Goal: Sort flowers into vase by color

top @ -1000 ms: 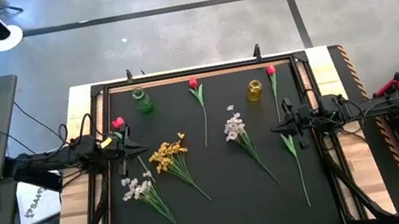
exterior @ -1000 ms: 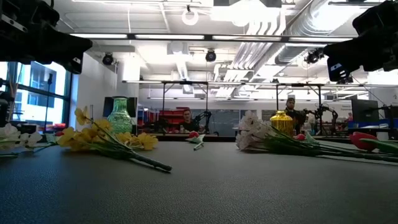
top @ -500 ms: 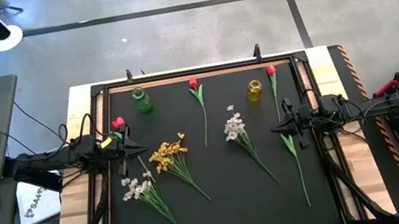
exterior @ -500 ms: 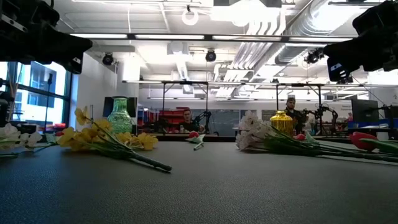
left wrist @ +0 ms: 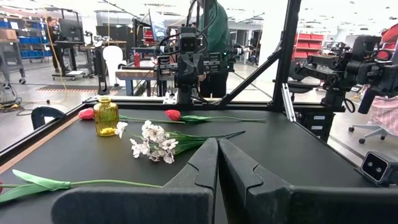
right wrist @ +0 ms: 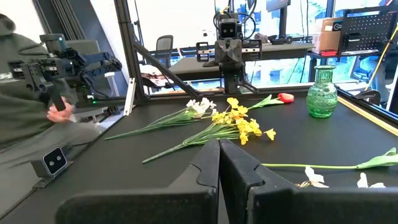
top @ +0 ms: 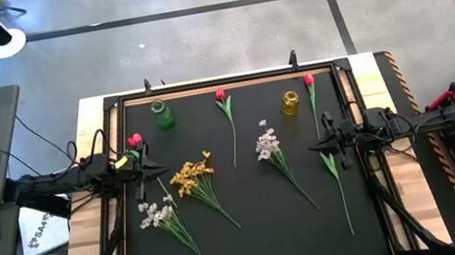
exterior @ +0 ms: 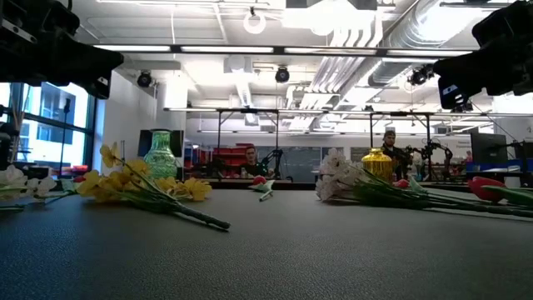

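Flowers lie loose on the black table (top: 256,235) around the green vase (top: 161,115), none sorted yet, with the left gripper (top: 160,168) and right gripper (top: 313,148) clenched empty at opposite edges, apparently waiting.

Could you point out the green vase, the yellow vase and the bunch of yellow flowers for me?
green vase (top: 162,114), high view, on its round body.
yellow vase (top: 290,103), high view, on its body.
yellow flowers (top: 191,173), high view, on the cluster of blossoms.
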